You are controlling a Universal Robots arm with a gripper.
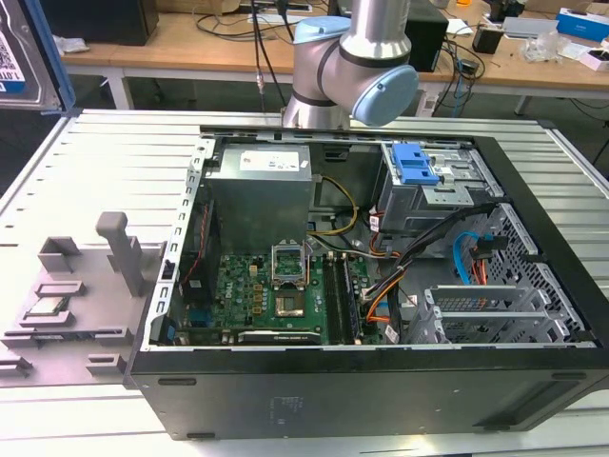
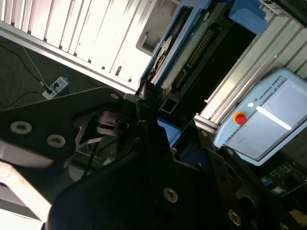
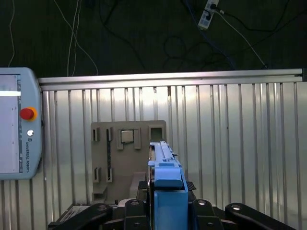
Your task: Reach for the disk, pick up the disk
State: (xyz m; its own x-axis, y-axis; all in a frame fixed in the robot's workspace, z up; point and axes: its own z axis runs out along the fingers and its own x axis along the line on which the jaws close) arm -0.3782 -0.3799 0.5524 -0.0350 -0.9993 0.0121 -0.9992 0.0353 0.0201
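The disk (image 3: 163,158) is seen edge-on in the first wrist view, with a blue rail along its edge. My gripper (image 3: 167,203) is shut on it from both sides, high above the ribbed metal table. In the second wrist view the disk (image 2: 192,48) shows its connector edge and blue bracket beyond the dark gripper linkages. In the exterior view the disk (image 1: 24,52) is at the top left corner, lifted well clear of the open computer case (image 1: 362,390). Its white barcode label faces the camera.
Inside the case are a grey power supply (image 1: 262,195), a motherboard (image 1: 276,295) and a drive cage with a blue latch (image 1: 414,164). A grey fixture plate (image 3: 127,158) lies on the table (image 3: 240,143) below the disk. A teach pendant (image 3: 17,124) lies beside it.
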